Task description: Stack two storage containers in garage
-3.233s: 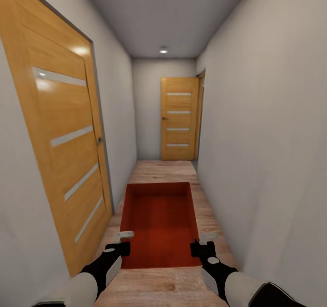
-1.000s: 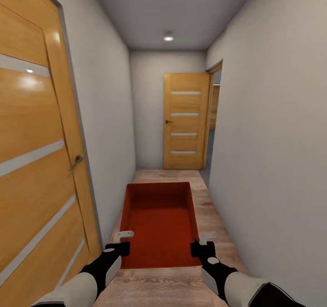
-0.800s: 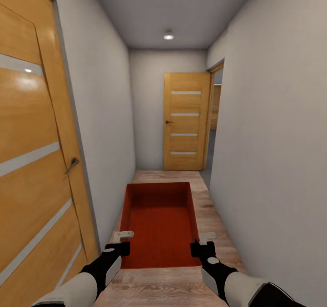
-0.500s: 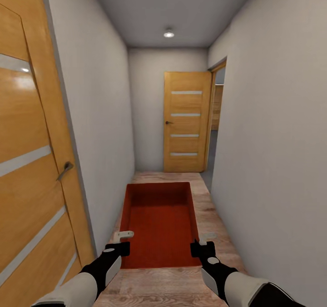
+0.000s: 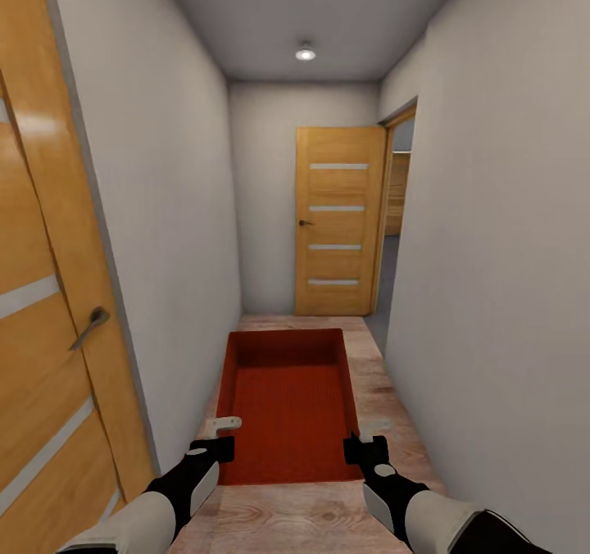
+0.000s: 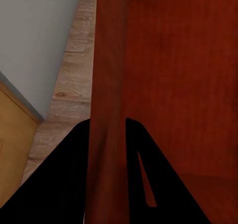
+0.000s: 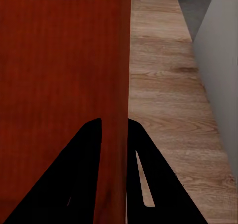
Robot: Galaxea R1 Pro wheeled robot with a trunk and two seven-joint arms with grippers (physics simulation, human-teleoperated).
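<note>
One orange-red open-top storage container is carried in front of me, above the light wood plank floor of a narrow hallway. My left gripper is shut on its left wall, one finger on each side of it. My right gripper is shut on its right wall in the same way. The bin is empty inside.
White walls close in on both sides. A wooden door with a handle stands close at the left. An open wooden door stands at the hallway's end, with an open doorway just right of it showing grey floor.
The view has advanced down the hallway: the left door slid back past me and the far door and right doorway came nearer. The container and both grippers keep the same place in view.
</note>
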